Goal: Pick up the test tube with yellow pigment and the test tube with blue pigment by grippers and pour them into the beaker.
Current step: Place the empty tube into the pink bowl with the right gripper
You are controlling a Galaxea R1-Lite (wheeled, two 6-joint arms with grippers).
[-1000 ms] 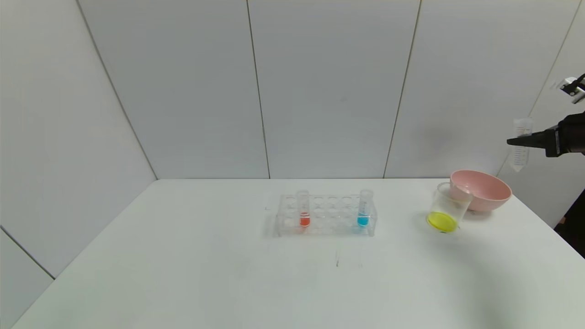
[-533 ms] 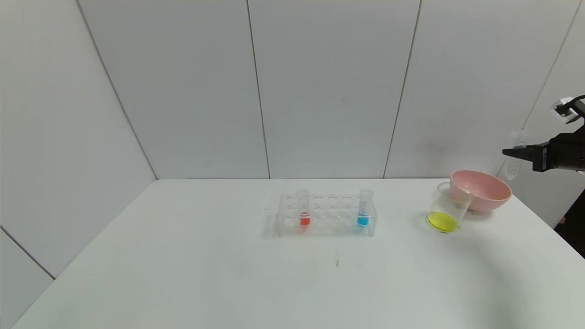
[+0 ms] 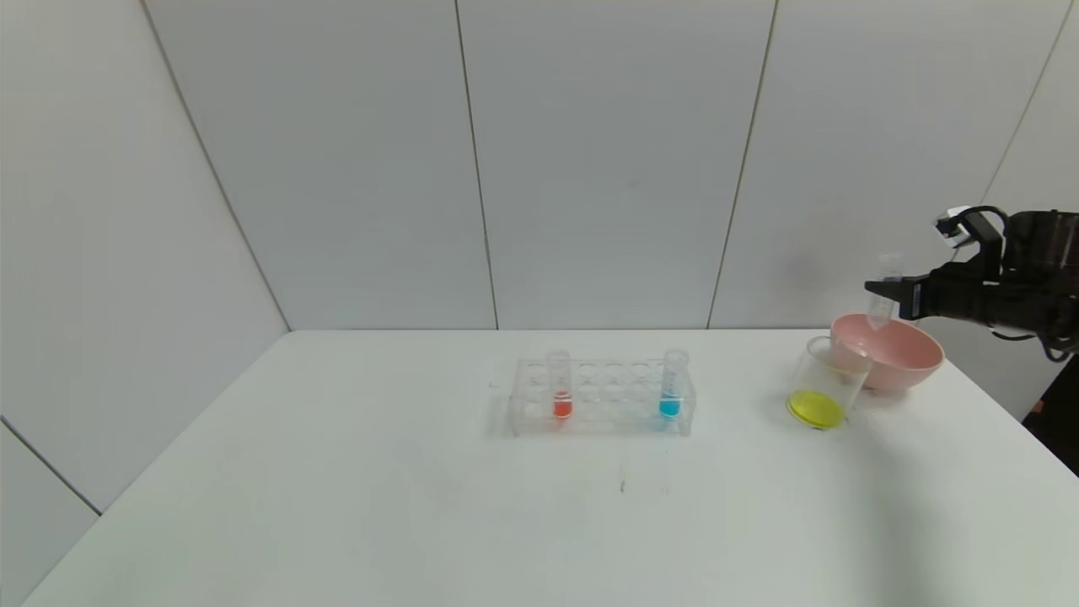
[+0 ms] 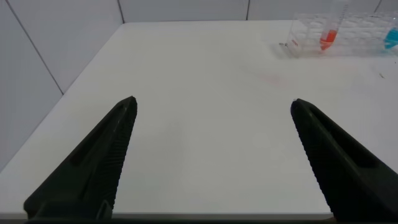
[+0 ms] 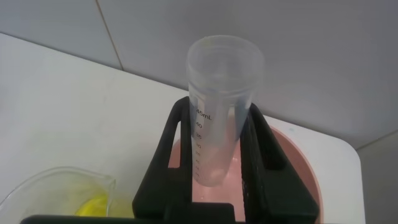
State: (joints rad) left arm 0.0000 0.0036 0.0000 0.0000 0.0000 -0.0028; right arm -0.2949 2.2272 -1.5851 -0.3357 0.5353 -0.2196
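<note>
My right gripper (image 3: 881, 297) (image 5: 216, 115) is shut on a clear graduated test tube (image 3: 888, 268) (image 5: 224, 81). The tube stands upright and shows no coloured liquid. It hangs just above the pink bowl (image 3: 906, 358) (image 5: 298, 162). The beaker (image 3: 830, 371) (image 5: 62, 186) stands by the bowl's left side, and yellow liquid lies in its bottom. The test tube with blue pigment (image 3: 672, 384) (image 4: 392, 37) stands at the right end of the clear rack (image 3: 603, 396). My left gripper (image 4: 213, 106) is open over bare table, outside the head view.
A tube with red-orange liquid (image 3: 560, 384) (image 4: 329, 34) stands in the rack's left end. The white table (image 3: 337, 506) is walled by grey panels at the back and both sides. The bowl sits near the table's right edge.
My right gripper has come down and to the left with the tube, from high at the right edge to just over the pink bowl. Rack, beaker and bowl have not moved.
</note>
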